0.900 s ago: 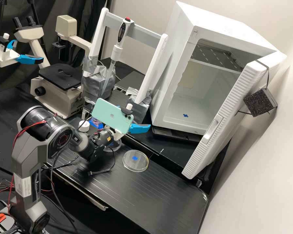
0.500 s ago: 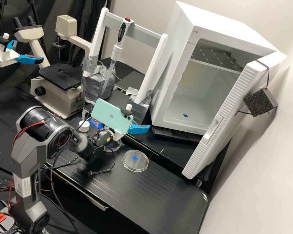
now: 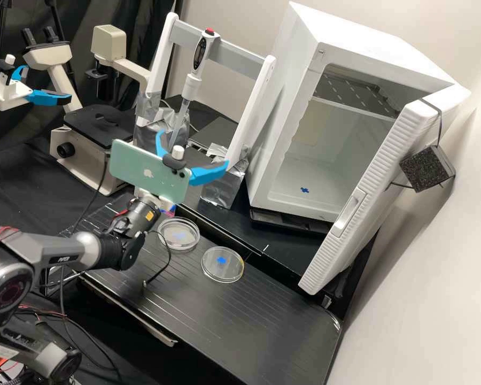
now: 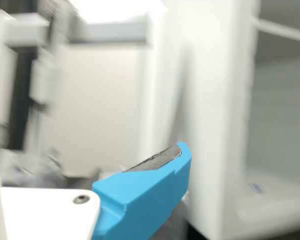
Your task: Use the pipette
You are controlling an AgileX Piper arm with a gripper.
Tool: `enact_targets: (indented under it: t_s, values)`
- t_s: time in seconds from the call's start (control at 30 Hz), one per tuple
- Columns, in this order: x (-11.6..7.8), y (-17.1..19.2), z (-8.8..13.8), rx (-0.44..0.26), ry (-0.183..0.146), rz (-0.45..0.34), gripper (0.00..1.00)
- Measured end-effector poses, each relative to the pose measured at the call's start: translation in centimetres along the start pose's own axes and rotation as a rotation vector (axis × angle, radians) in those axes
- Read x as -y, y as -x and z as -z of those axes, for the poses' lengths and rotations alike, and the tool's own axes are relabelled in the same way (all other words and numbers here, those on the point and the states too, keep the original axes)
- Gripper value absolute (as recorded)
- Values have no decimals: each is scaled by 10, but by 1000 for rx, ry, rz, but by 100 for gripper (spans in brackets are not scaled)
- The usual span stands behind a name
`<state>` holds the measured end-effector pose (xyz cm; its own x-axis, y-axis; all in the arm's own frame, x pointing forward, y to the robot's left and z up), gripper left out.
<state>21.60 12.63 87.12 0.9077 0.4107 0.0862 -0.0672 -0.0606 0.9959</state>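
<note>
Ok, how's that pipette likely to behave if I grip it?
The pipette should feel stiff, since its thick body looks like rigid plastic. The long, thin clear tip probably flexes or knocks loose easily. With the bulky body above that tip, it may feel top-heavy if gripped low.

In the high view, a slim white pipette (image 3: 194,80) is being held at the grey crossbar (image 3: 240,58) of a white stand (image 3: 255,109). It is being topped by a red button (image 3: 210,31), and a dark oval panel (image 3: 200,53) is being shown on its upper body. It is being supported nearly upright, slightly tilted, with its long translucent tip (image 3: 180,122) being pointed down in front of silvery wrapping (image 3: 148,133).
</note>
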Motion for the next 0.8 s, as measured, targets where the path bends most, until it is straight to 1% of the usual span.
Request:
enact_targets:
  t_s: [0.1,0.13,0.17,0.2,0.3,0.37,0.47,0.5,0.6,0.7,0.8]
  values:
    - [1,-9,22,-62,-5,35,100]
    - [1,-15,32,-92,3,42,100]
    - [2,-17,35,-97,8,54,100]
    - [4,-24,44,-113,20,76,100]
    - [6,-39,57,-115,34,101,100]
    - [6,-50,62,-105,54,108,100]
    - [5,-69,66,-65,51,112,100]
    - [5,-79,65,-39,51,116,100]
    - [5,-94,64,4,39,127,100]
    - [2,-110,66,20,34,127,100]
    - [1,-121,67,32,56,138,100]
